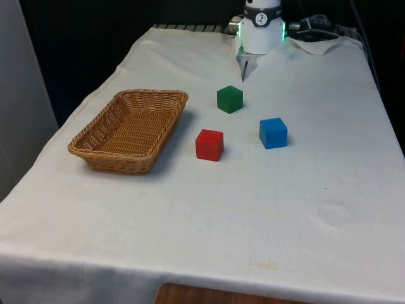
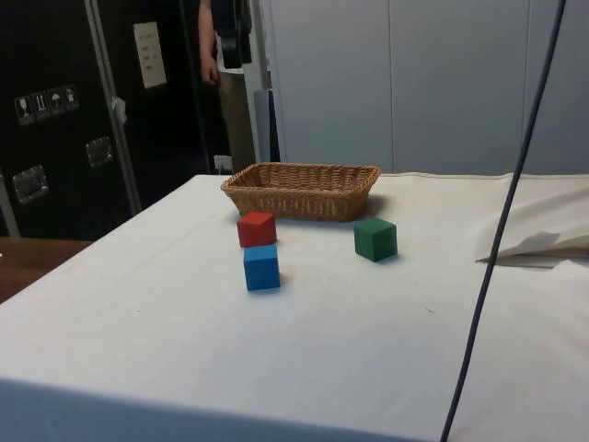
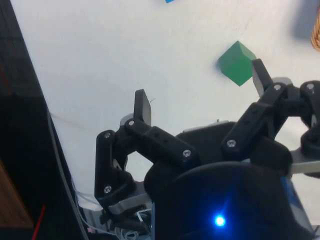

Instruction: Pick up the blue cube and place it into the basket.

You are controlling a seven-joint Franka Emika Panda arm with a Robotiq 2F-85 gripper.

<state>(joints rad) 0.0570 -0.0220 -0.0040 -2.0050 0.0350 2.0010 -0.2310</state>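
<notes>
The blue cube [image 1: 273, 133] [image 2: 261, 267] rests on the white cloth, towards the front view's right of the red cube [image 1: 209, 144] [image 2: 257, 228]. At the front view's left the wicker basket [image 1: 120, 161] [image 2: 302, 204] holds nothing. My gripper [image 1: 243, 68] [image 3: 201, 87] hangs at the table's far end, behind the green cube [image 1: 230, 99] [image 2: 375, 238] [image 3: 237, 62] and well away from the blue cube. Its fingers [image 3: 142, 105] are spread open with nothing between them. In the wrist view a corner of the blue cube [image 3: 170, 1] peeks in at the picture's edge.
A crumpled white cloth and cables [image 1: 319, 38] lie at the far right corner in the front view. A dark cable [image 2: 502, 230] hangs across the side view. A person [image 2: 225, 55] stands beyond the basket in the side view.
</notes>
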